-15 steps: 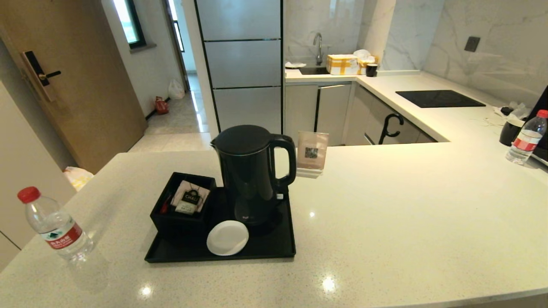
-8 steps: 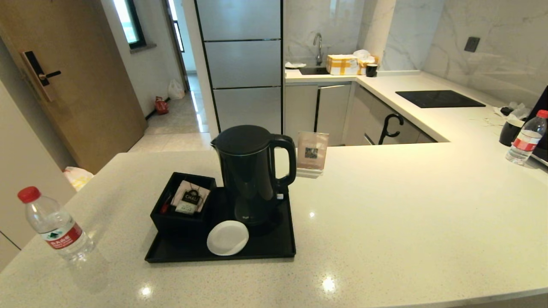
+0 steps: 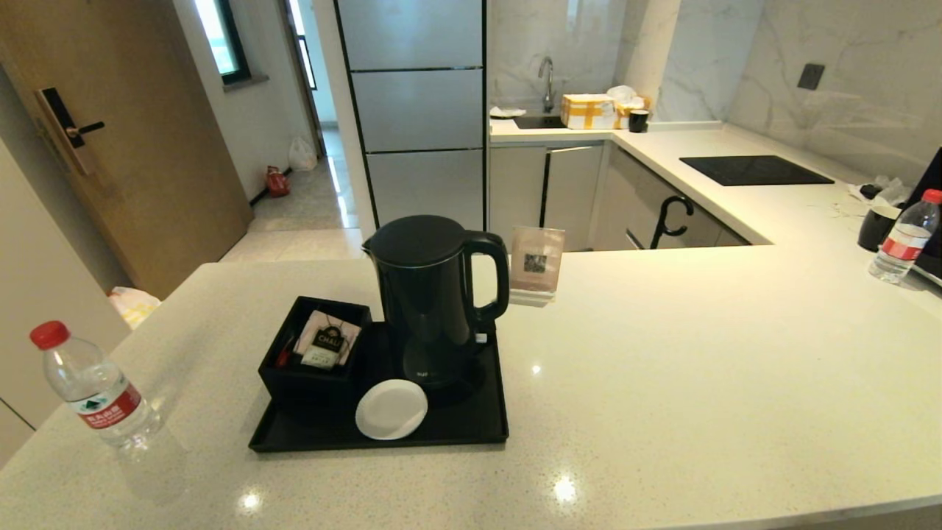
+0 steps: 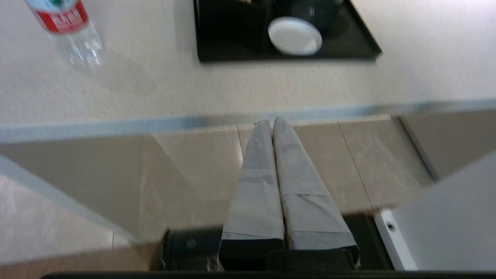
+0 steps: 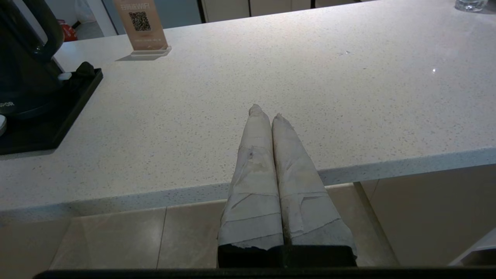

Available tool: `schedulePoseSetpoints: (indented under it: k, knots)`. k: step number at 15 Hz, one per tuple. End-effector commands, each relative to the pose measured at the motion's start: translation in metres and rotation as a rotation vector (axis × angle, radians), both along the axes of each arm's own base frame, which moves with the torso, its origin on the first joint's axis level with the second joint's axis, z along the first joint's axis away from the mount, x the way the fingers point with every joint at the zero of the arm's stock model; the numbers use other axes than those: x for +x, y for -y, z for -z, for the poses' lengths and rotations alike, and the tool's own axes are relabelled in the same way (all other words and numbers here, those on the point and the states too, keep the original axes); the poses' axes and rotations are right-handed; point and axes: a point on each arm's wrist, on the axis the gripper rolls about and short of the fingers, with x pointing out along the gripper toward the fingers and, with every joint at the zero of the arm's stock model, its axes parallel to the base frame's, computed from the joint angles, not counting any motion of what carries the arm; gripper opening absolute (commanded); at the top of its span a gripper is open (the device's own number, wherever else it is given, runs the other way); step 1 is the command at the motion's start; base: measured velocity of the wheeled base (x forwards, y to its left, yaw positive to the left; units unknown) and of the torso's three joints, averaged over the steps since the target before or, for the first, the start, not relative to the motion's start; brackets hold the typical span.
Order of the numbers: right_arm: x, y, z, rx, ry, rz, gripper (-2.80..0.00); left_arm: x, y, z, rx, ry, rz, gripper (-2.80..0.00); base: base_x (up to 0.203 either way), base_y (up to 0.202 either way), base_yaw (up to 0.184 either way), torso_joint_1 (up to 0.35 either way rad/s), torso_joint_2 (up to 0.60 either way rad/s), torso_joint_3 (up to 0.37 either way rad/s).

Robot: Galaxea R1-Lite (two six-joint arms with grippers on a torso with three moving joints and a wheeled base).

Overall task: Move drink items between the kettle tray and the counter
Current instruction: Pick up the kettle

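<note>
My left pincer (image 4: 271,123) hangs below the front edge of the counter (image 3: 662,368), taped fingers (image 4: 255,186) pressed together with nothing between them, tips level with the counter's lip and the floor tiles behind. My right pincer (image 5: 265,112) sits just over the counter's front edge, its wrapped fingers (image 5: 298,182) likewise closed tight on nothing, pointing out across bare speckled stone. From my head camera, the kettle tray (image 3: 471,430) lies near the middle of the counter, and the tall black electric kettle (image 3: 430,302) stands upright on it toward the tray's 1 o'clock corner, loop handle turned to 3 o'clock. A round white coaster (image 3: 391,409) rests on the tray at the kettle's 7 o'clock, just beside its base. The black square box (image 3: 313,361) with tea sachets fills the tray's 10 o'clock corner, close against the kettle's side. The small water bottle (image 3: 92,386), red cap and red label, stands upright on the counter well apart from the tray, out at its 9 o'clock near the counter's left edge. A second bottle (image 3: 904,237) stands far off at 2 o'clock by a dark mug (image 3: 876,227). A QR-code sign (image 3: 536,263) stands just behind the tray at 1 o'clock, and the black hob panel (image 3: 754,169) lies well beyond.
</note>
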Motion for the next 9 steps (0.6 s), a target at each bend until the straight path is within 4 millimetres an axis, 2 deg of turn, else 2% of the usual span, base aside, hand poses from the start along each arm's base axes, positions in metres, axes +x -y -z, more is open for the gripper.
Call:
schedulePoseSetpoints:
  k: [1,3,5,6,7,9]
  knots:
    - [0.0,0.0,0.0,-0.001,0.0,0.0,-2.8,0.001,0.0,0.011,0.002,0.041,-0.015,-2.8,0.0,0.0,0.0,0.0,0.0,0.0]
    - [0.0,0.0,0.0,-0.001,0.0,0.0,-2.8,0.025,-0.001,0.021,0.012,0.126,-0.051,-2.8,0.0,0.0,0.0,0.0,0.0,0.0]
    - [0.0,0.0,0.0,-0.001,0.0,0.0,-2.8,0.056,-0.002,0.047,0.02,0.223,-0.091,-2.8,0.0,0.0,0.0,0.0,0.0,0.0]
    - [0.0,0.0,0.0,-0.001,0.0,0.0,-2.8,0.062,-0.002,0.051,0.022,0.29,-0.111,-2.8,0.0,0.0,0.0,0.0,0.0,0.0]
    - [0.0,0.0,0.0,-0.001,0.0,0.0,-2.8,0.068,-0.002,0.06,0.02,0.297,-0.118,-2.8,0.0,0.0,0.0,0.0,0.0,0.0]
    - [0.0,0.0,0.0,-0.001,0.0,0.0,-2.8,0.071,-0.003,0.065,0.013,0.315,-0.127,-2.8,0.0,0.0,0.0,0.0,0.0,0.0]
